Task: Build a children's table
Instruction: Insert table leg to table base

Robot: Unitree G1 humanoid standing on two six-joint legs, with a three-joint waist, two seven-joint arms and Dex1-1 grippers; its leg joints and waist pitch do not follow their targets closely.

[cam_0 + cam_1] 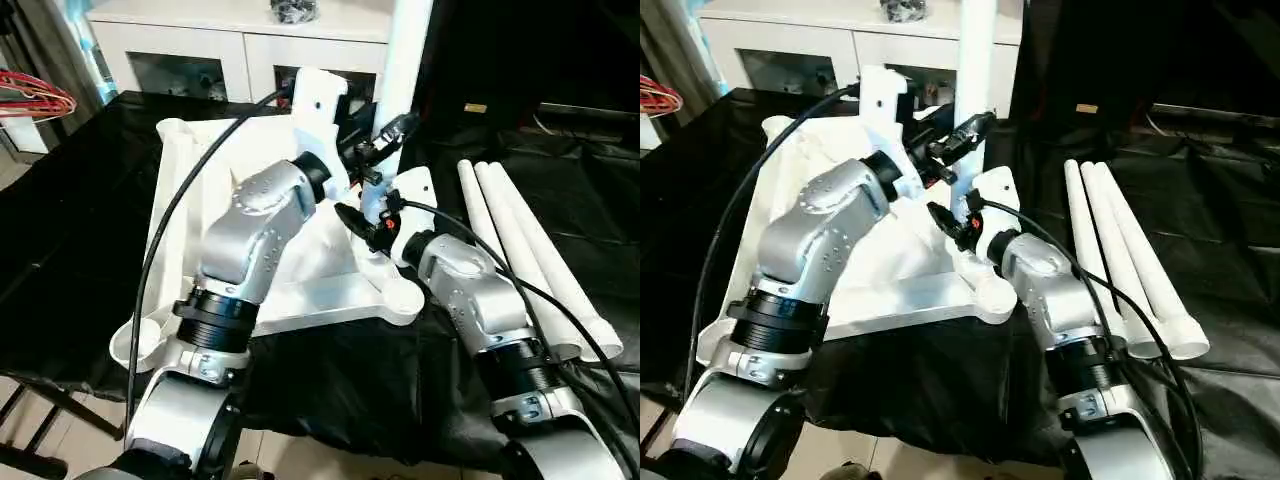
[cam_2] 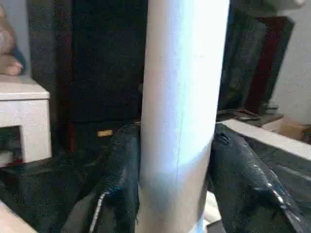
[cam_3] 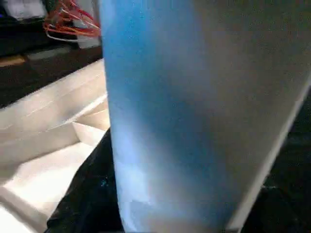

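- Head views: the table top point(image 1: 300, 290) lies underside up on black cloth; my left gripper point(image 1: 385, 140) and right gripper point(image 1: 372, 222) meet the upright leg point(image 1: 405, 50); three spare legs point(image 1: 520, 250) lie right.
- Left wrist view: my fingers point(image 2: 121, 174) clamp the leg.
- Right wrist view: the leg looms close; my grip is probably closing, I cannot tell.

My white tabletop point(image 1: 300, 290) lies upside down on the black cloth, ribbed underside up, with round sockets at its corners. One tapered white leg point(image 1: 405, 60) stands upright at its near right corner. Three more white legs point(image 1: 530, 260) lie side by side on the cloth to the right, just beside the tabletop.
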